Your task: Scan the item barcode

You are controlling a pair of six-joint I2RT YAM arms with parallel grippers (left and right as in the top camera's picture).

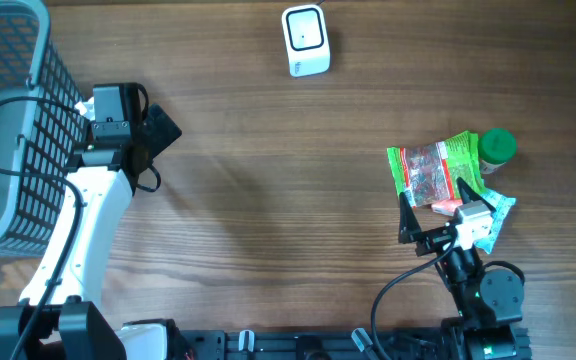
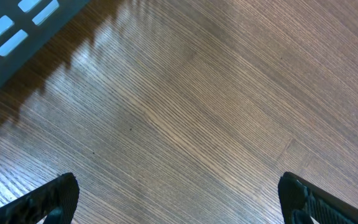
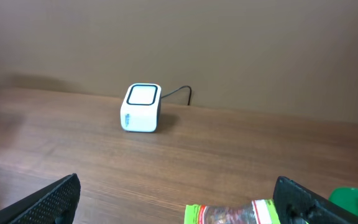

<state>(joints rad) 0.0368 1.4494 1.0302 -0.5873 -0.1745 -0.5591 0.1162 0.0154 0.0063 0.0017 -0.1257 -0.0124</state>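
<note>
The packet (image 1: 430,170) lies flat on the table's right side, just ahead of the right gripper (image 1: 438,207), on the scanner's side of it. This is the relation the next move turns on. The right arm is by far the nearer; the left gripper (image 1: 161,130) is well apart, across the table beside the basket (image 1: 38,60).

The packet's long axis runs across the table, slightly tilted, roughly in line with the gap between the right fingers. Closing across its narrow side would probably call for a wrist roll, or a grip on 1 end.

A green-capped bottle (image 1: 496,147) touches or nearly touches the packet's far right corner. A 2nd small pack (image 1: 490,215) lies under or just beside the right wrist, so which item is meant is not certain; the packet looks the likeliest.

The right arm is folded low near its base, with the wrist aimed forward and slightly left. In its wrist view the packet's far edge sits at the bottom between the fingers, and the scanner (image 1: 305,41) stands far ahead, window up. Both right fingers are spread wide and hold nothing.

The left arm reaches forward with its fingers spread over bare wood, also empty.
</note>
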